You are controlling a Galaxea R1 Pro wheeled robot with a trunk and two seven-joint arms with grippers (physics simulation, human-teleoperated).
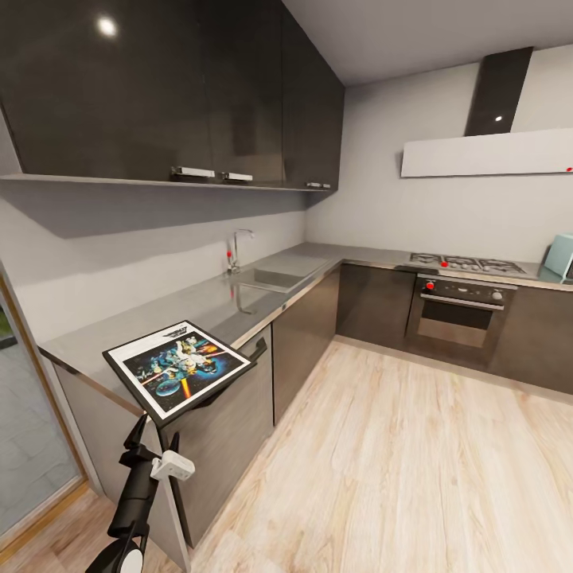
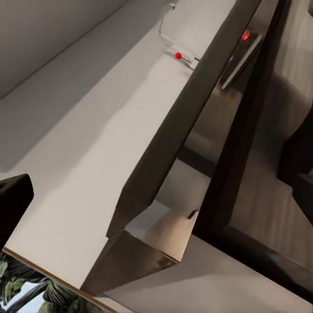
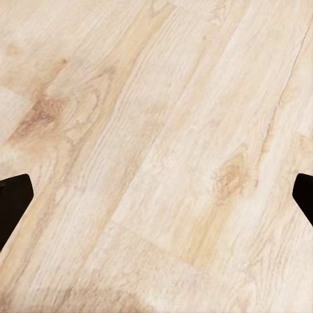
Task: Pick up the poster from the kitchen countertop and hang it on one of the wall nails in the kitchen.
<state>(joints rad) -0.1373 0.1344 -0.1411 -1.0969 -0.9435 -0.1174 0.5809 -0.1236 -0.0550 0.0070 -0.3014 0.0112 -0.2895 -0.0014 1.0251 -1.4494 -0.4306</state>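
The poster [image 1: 179,368] sits face up, tilted, at the near end of the counter [image 1: 199,306], jutting past the front edge over the dark cabinet fronts [image 1: 231,434]. Its lower corner meets the left pincer [image 1: 151,436], which reaches up from below at the end of a black arm with a white block on it; the fingers stand wide open, and any contact with the frame edge is hard to make out. In the left wrist view a strip of outdoor greenery shows at the corner beside one dark fingertip [image 2: 13,202].

Farther along the counter lies the inset sink [image 1: 267,278]; its basin looks bare, with the chrome tap [image 1: 235,248] behind it. Beyond the corner stand a gas hob [image 1: 468,263] and an oven [image 1: 460,309].

The right pincer [image 3: 156,195] hangs over the pale wood floor [image 3: 156,130], fingertips wide apart, gripping nothing.
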